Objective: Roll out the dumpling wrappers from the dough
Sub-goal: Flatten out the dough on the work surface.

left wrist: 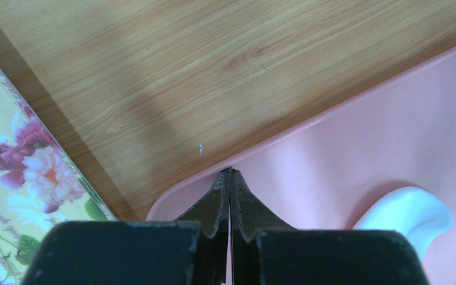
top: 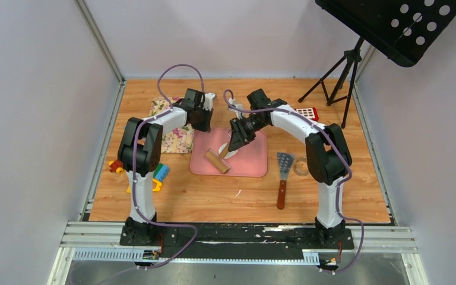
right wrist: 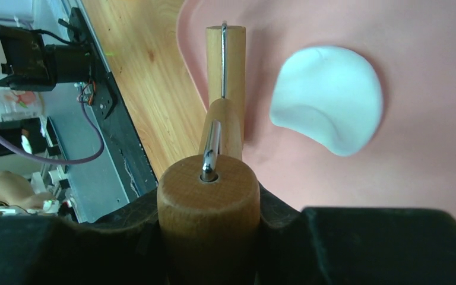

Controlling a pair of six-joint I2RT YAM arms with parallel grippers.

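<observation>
We see the dough (right wrist: 326, 98) lying on the pink mat (right wrist: 439, 178), towards the mat's middle. It is a thick white oval with a dent and one edge curled up, not yet thin or even.

We judge it soft, light and easily marked. It will spread under pressure, keep any dent, and may cling to wood or fingers. Pinching it would tear or crease it, so the better hold is on the tool.

The right gripper (top: 236, 142) has its fingers clamped on the stubby handle of the wooden rolling pin (right wrist: 225, 59). The pin's barrel lies on the mat just beside the dough, apart from it. We think the grip is snug, since the handle fills the gap between the fingers.

The left gripper (left wrist: 230, 178) has its fingers pressed together with nothing between them. Their tips are at the mat's edge, where the mat meets the table (left wrist: 214, 71). We cannot tell whether they bear down on the mat.

If the sheet must be lifted later, we would slide under a thin edge, perhaps with the spatula (top: 283, 172) that lies on the table off the mat's right side.
</observation>
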